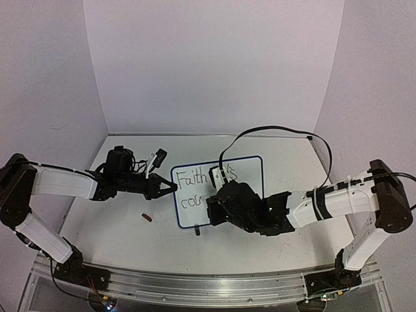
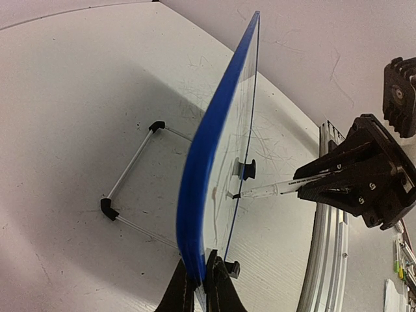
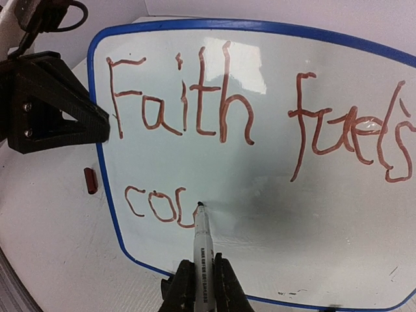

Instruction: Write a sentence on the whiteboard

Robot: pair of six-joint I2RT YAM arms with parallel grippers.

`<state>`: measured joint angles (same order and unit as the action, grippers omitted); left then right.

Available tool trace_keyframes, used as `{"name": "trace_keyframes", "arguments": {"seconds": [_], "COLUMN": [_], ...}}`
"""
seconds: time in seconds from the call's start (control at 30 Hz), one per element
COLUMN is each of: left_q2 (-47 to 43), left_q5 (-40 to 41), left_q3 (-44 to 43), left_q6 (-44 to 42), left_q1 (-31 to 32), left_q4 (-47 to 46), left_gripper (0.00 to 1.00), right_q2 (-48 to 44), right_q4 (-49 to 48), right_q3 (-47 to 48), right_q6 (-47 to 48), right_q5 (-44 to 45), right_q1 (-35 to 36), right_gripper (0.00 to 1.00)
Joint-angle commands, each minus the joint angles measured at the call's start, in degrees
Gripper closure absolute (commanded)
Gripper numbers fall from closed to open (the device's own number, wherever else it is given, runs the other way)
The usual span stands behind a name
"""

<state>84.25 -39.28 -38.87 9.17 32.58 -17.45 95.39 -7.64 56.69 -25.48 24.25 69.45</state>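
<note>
Our left gripper (image 2: 198, 283) is closed on the left edge of the whiteboard (image 1: 250, 170), propped mid-table; we judge this braces it against writing pressure. Our right gripper (image 3: 198, 281) clamps the marker (image 3: 201, 237), its tip touching the whiteboard after "cou"; the sentence (image 3: 224, 97) reads "Faith fuels" above.

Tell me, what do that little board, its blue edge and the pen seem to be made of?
The whiteboard looks like a smooth, glossy coated sheet: light glares off it. Its blue rim looks like moulded plastic, matte and evenly coloured. The marker seems plastic too: a pale, smooth barrel with printed lettering.
</note>
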Motion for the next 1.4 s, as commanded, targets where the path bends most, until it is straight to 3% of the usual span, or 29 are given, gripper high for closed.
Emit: {"name": "trace_keyframes", "arguments": {"seconds": [0.0,1.13,1.37], "left_q2": [-0.37,-0.22,-0.32], "left_q5": [4.08,3.95,3.95], "left_q3": [-0.28,-0.85,-0.89], "left_q6": [-2.67,-2.66,-2.67], "left_q1": [-0.21,-0.21,-0.23], "left_q4": [2.51,2.68,2.77], "left_gripper": [1.0,1.0,1.0], "right_q2": [-0.43,-3.31,-10.79], "right_q4": [-1.39,3.04,-8.18], "right_q3": [0.79,-3.53,-10.4], "right_q6": [-0.81,-4.61,0.53], "right_q5": [1.02,1.38,-2.74], "right_q1": [-1.19,0.71,0.72], "right_gripper": [1.0,1.0,1.0]}}
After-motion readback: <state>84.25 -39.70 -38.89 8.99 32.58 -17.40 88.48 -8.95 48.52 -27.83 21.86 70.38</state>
